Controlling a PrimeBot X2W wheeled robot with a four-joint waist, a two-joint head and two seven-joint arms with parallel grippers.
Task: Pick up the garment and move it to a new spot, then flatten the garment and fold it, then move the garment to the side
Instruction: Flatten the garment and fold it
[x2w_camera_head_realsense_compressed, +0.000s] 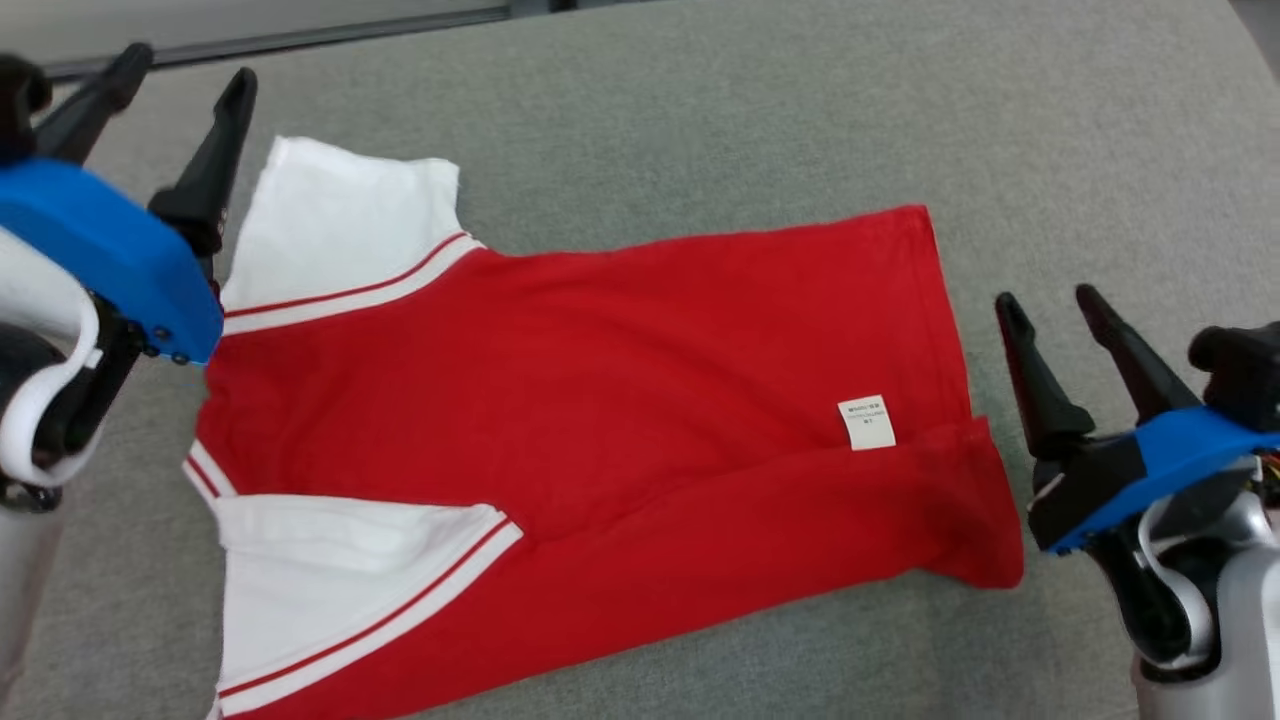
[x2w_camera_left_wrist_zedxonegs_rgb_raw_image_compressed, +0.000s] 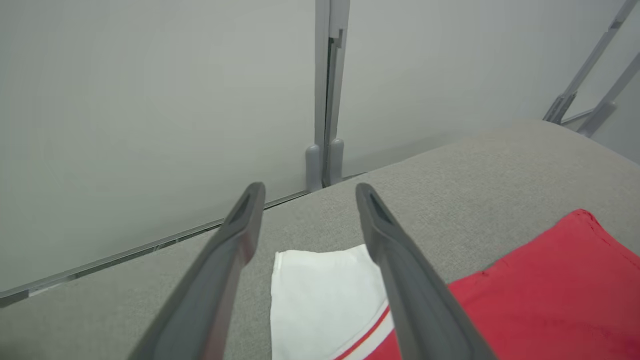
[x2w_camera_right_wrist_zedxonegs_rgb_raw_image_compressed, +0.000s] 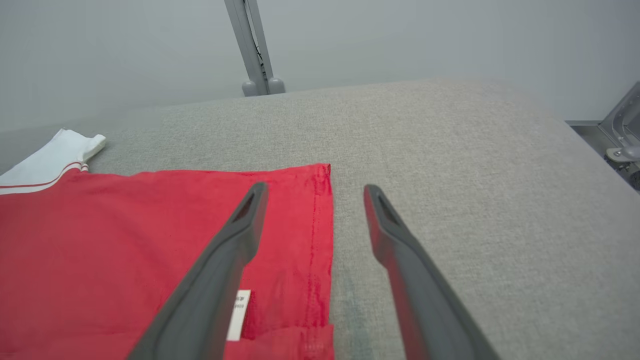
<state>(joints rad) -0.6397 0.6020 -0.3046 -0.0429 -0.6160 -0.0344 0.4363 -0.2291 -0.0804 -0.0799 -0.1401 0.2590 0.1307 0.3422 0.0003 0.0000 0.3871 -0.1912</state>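
The garment (x2w_camera_head_realsense_compressed: 600, 400) is a red shirt with white, red-striped sleeves, spread on the grey padded table (x2w_camera_head_realsense_compressed: 760, 110); its near long edge is folded over the body, and a small white label (x2w_camera_head_realsense_compressed: 867, 423) shows near the hem. My left gripper (x2w_camera_head_realsense_compressed: 185, 80) hovers open at the shirt's far white sleeve (x2w_camera_left_wrist_zedxonegs_rgb_raw_image_compressed: 325, 295), nothing between its fingers. My right gripper (x2w_camera_head_realsense_compressed: 1050, 305) stands open just off the hem, holding nothing. In the right wrist view the hem edge (x2w_camera_right_wrist_zedxonegs_rgb_raw_image_compressed: 322, 225) lies under the gap of my right gripper (x2w_camera_right_wrist_zedxonegs_rgb_raw_image_compressed: 314, 192).
A grey wall with a vertical post (x2w_camera_left_wrist_zedxonegs_rgb_raw_image_compressed: 327, 95) runs behind the table's far edge. Metal frame struts (x2w_camera_left_wrist_zedxonegs_rgb_raw_image_compressed: 590, 75) stand at the far corner. Bare grey surface extends beyond the hem (x2w_camera_right_wrist_zedxonegs_rgb_raw_image_compressed: 475, 175) and behind the shirt.
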